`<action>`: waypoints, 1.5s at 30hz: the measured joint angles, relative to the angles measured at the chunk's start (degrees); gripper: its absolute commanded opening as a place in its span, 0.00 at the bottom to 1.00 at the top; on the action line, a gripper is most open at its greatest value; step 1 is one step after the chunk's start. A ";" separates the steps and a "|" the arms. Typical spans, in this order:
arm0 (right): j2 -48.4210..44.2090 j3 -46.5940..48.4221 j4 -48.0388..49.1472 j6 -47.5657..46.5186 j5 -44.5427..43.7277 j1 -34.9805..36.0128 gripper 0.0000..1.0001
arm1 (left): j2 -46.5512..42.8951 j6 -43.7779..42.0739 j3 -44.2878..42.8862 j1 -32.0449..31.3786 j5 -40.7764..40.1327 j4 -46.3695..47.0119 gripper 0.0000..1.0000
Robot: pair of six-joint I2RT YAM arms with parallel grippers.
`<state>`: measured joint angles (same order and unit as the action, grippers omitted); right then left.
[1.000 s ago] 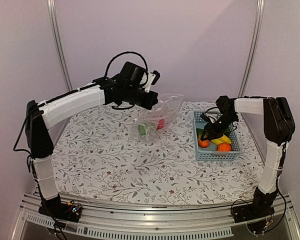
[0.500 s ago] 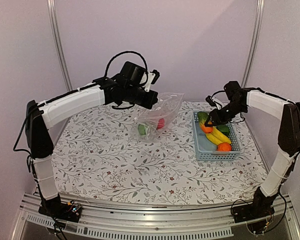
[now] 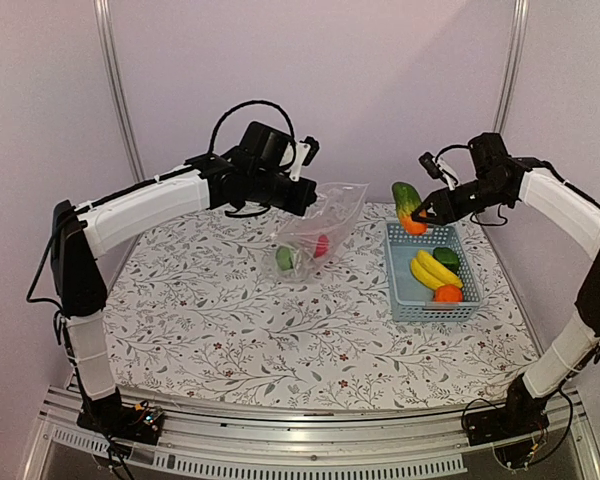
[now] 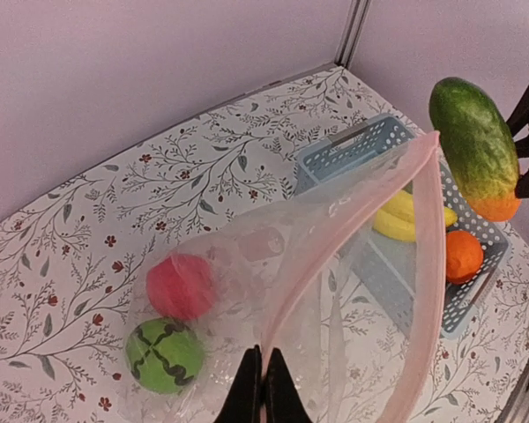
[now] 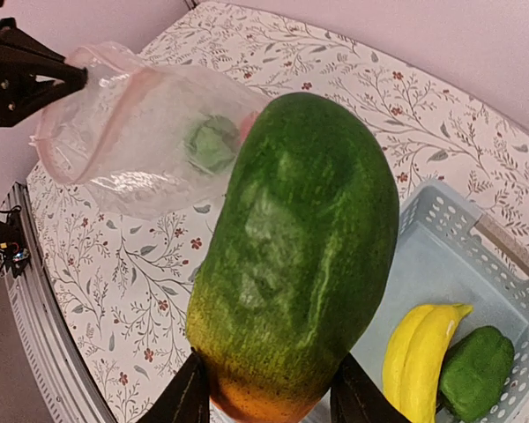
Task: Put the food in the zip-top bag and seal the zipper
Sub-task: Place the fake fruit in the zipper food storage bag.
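The left fingers [image 4: 249,392] are pinched shut on the clear bag [image 4: 335,264], seemingly right at its mouth edge – the wrist view cuts the spot off – and hold that side up above the tabletop [image 3: 230,320]. The pinkish zipper [image 4: 434,247] curves open in a wide loop. Inside, at the low end resting on the tabletop, lie a red apple [image 4: 181,286] and a green ball [image 4: 165,354], close together.

The right fingers [image 5: 189,401] grip the orange end of a long green fruit [image 5: 300,247] and hold it in the air, between the bag's mouth and the far corner of the light-blue basket [image 3: 435,310]. In the basket lie yellow bananas [image 3: 435,270], an orange [image 3: 447,293] and a dark green piece [image 3: 446,256].
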<state>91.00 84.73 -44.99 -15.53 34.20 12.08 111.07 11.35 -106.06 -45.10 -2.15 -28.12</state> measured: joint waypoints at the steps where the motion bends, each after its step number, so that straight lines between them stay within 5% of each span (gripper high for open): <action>1: -0.33 1.16 0.00 -0.22 0.98 0.04 0.32 | 0.00 0.07 -0.07 0.00 0.00 0.13 0.00; 15: -3.10 10.19 7.28 -0.63 7.96 8.39 0.31 | 1.05 2.19 -3.91 0.00 1.40 2.64 0.00; 24: 2.99 17.11 16.15 1.86 7.72 13.03 0.31 | 1.09 4.87 -4.26 -0.02 3.98 3.17 0.00; 45: 6.01 9.07 30.93 6.08 4.07 15.32 0.35 | -1.60 8.26 -3.98 -0.15 7.91 5.42 0.01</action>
<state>97.01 93.80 -14.06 -9.45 38.26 27.40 109.47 19.62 -110.04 -45.25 5.76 -22.70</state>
